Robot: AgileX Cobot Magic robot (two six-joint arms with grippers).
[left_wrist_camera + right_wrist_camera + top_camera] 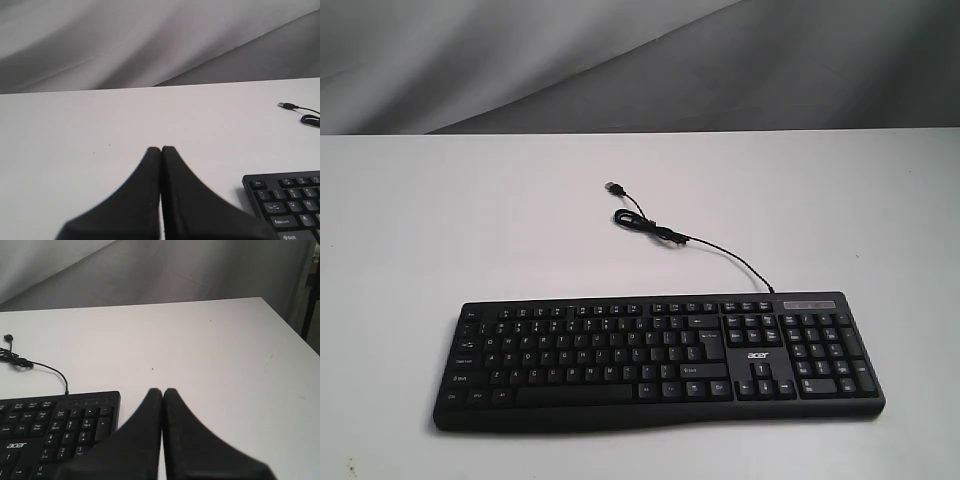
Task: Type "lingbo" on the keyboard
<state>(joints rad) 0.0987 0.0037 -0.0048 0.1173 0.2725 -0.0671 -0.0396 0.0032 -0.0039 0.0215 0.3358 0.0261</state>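
Right now, the keyboard (660, 360) lies flat on the white table (420, 220), close to the near edge, with its thin cable (720, 252) curling away behind it to a loose plug (614, 187). The left gripper (161, 149) hangs over the table just off the end of the keyboard where the Caps Lock key is. Its two fingers (145, 190) are pressed tight together with nothing between them. The right gripper (163, 390) hangs by the other end, next to the number pad (75, 427), and it is squeezed closed and empty too. Neither one touches the keyboard. The keyboard looks hard and stiff, and probably quite light, so I think it could slide on the smooth table if it gets a push from the side. There is no need to lift it. I think the best way is to poke each key straight down with a closed tip. The letter keys (580, 352) are small and sit close together, so a tip could hit two at once.
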